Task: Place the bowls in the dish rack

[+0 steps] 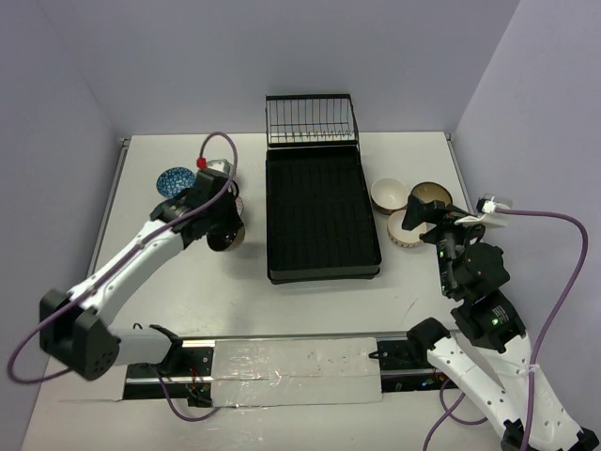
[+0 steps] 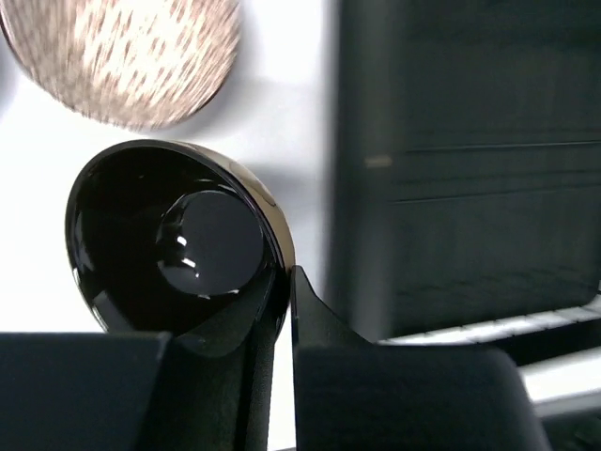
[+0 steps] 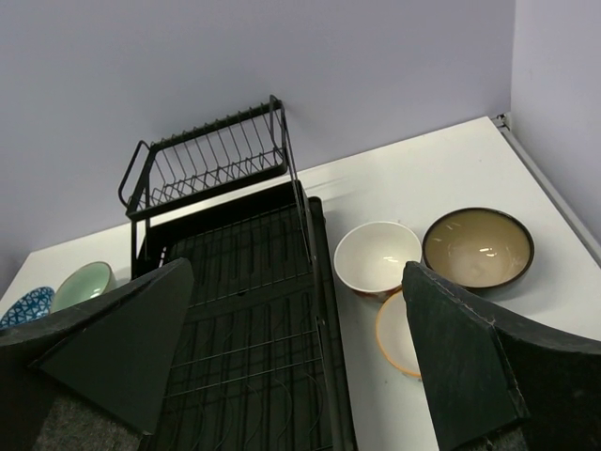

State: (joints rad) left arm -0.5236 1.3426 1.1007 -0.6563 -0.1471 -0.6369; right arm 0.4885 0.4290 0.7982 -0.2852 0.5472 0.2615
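White table (image 1: 188, 301) between, the left gripper (image 2: 286, 282) pinching the black bowl (image 2: 169, 244) by its rim should clear the dish rack (image 1: 324, 211) wall; right gripper (image 3: 296, 272) spread wide

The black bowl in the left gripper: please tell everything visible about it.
The black bowl is round and glossy, seemingly glazed ceramic, with a thin brownish rim. The left gripper pinches that rim; the bowl is tilted, its inside facing the wrist camera. It is beside the dish rack, near a speckled bowl.

A white desk (image 1: 310, 310) sits between pale lilac walls (image 1: 141, 66). A strip of clear film (image 1: 300, 371) covers the black rail (image 1: 197, 355) at its near edge.
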